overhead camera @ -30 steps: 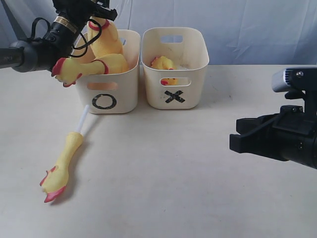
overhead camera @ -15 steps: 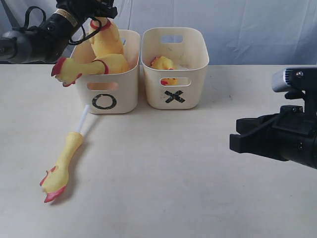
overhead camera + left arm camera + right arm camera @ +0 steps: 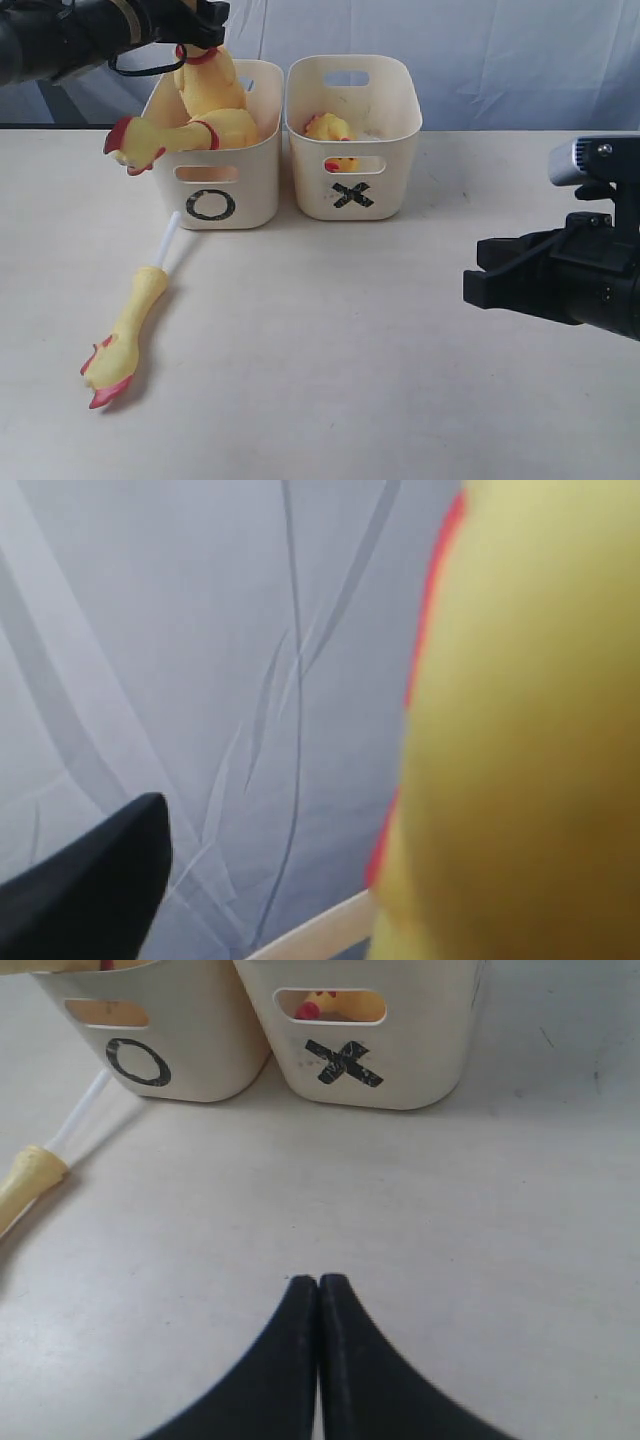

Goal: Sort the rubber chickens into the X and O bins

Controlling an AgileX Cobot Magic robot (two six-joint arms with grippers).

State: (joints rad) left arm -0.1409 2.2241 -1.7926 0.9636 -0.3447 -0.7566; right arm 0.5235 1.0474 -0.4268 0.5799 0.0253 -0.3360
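Sorting is looking roughly three-quarters done, judging by where the toys are lying. Two big yellow rubber chickens are sitting in the cream plastic tub marked with a black O (image 3: 255, 170). An upright chicken with a red neck ring (image 3: 210, 85) is standing up out of the tub. A sideways chicken (image 3: 190, 133) is hanging its red-combed head out over the outer rim. A small yellow rubber chicken (image 3: 328, 127) is resting inside the matching cream tub marked with a black X (image 3: 395, 170), with some red showing through the handle slot.

One toy is waiting to be sorted. The thin yellow rubber chicken with a white tube (image 3: 130, 325) is lying on the pale tabletop (image 3: 350, 390) in front of the O tub, tube end pointing at its wall, well apart from both arms.

The left gripper (image 3: 205, 20) is open around the upright chicken's neck. Its wrist camera is showing only one dark finger (image 3: 90, 880) beside a yellow blur. The right gripper (image 3: 475, 285) is hanging low at the right side, jaws pressed together and holding nothing.
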